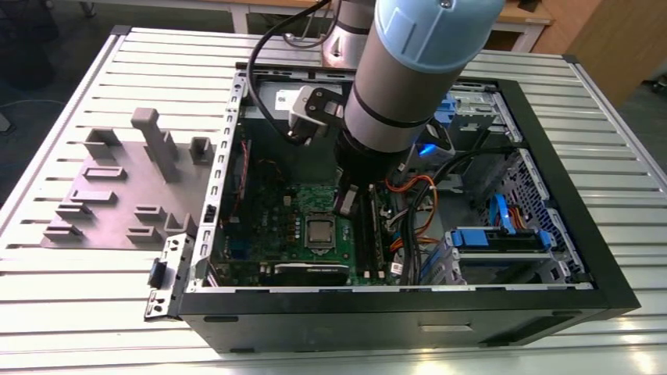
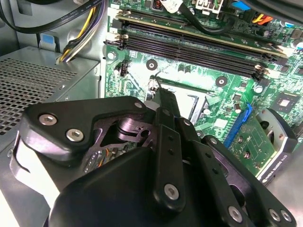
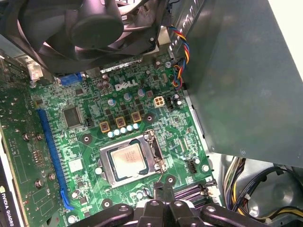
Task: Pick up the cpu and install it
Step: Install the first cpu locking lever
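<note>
The cpu, a small square chip with a dull metal top, lies flat inside the silver socket frame on the green motherboard. In the exterior view the cpu shows in the middle of the board inside the open computer case. My gripper hangs just above the board beside the socket, between it and the memory slots, with its fingers shut together and nothing visible between them. In the second wrist view the gripper points down at the socket's edge and its black linkage hides most of the socket.
Memory sticks run along one side of the socket. A black fan and a grey metal box stand close by. A graphics card and loose cables crowd the case. A grey plastic fixture sits outside on the exterior view's left.
</note>
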Available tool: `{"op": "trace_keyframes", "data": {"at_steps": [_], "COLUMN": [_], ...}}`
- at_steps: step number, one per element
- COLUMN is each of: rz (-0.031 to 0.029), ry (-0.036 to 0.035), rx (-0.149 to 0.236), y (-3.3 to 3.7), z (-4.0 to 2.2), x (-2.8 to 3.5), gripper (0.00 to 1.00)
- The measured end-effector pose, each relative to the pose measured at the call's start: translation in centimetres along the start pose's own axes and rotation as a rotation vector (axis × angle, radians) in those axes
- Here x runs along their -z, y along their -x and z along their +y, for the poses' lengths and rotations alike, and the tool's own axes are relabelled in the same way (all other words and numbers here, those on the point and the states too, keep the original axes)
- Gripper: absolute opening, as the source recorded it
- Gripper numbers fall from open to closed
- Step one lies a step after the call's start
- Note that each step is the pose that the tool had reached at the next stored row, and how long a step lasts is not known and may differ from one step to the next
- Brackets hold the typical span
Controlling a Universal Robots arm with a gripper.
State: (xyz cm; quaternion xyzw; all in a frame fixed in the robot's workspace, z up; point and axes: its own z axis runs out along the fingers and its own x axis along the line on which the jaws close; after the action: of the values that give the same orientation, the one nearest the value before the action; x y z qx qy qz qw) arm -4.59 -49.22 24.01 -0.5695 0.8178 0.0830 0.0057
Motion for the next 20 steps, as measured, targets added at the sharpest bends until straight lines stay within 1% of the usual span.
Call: {"op": "trace_keyframes", "data": {"at_steps": [4, 9, 13, 16, 19, 20], "rz": [0.0002, 0.0006, 0.0019, 0.0054, 0.0101, 0.0108], "ry": [0.0000, 0.0004, 0.0015, 0.0043, 0.0077, 0.0083], "rx": [0.001, 0.004, 0.014, 0.041, 0.074, 0.082], "y": [-0.08, -0.44, -0.51, -0.54, -0.56, -0.59], "z": [-0.03, -0.16, -0.21, -0.25, -0.26, -0.27], "x": [0.01, 0.04, -0.20, -0.48, -0.53, -0.54], "gripper": [0.11, 0.11, 0.11, 0.11, 0.11, 0.11]}}
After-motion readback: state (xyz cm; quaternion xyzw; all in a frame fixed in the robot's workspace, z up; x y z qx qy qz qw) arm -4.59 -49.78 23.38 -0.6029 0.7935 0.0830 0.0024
